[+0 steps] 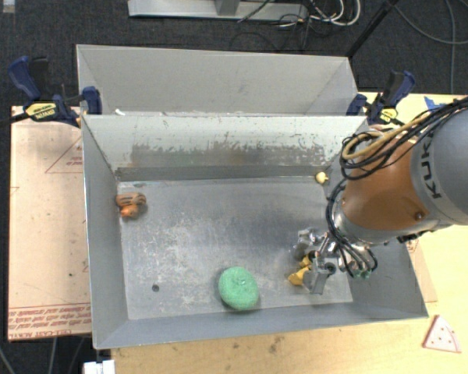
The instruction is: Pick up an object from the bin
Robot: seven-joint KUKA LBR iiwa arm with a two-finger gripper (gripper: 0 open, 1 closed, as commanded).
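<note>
1. Bin (210,232): grey metal, with sloping walls and a flat, scuffed floor. Four small loose things lay in it, each well apart from the others.
2. Arm (452,178): grey, and it reached in from the right of the camera view, over the bin's right wall. An orange cover (382,197) sat round its wrist. A bundle of cables (374,142) was looped across the top of that cover.
3. Hand (318,269): hung below the orange cover, low over the front right part of the floor, near both the right wall and the front wall. Whether it was open or closed could not be told, because its metal parts and wiring crowded together there.
4. Small yellow piece (299,277): irregular in shape. It lay on the floor in the front right part of the bin, at the hand's left edge. It was either just beside the hand or touching it, and which could not be told. Nor could it be told whether the hand gripped it. Of the four things it was the nearest to the hand.
5. Green round lump (239,288): soft-looking. It lay on the floor at the front middle, close to the front wall, left of the hand and apart from it.
6. Small yellow ball (321,178): lay at the foot of the back wall, toward its right end, just beside the orange cover's upper left edge.
7. Brown and orange piece (130,202): small. It lay against the foot of the left wall, toward the back, well apart from the hand.
</note>
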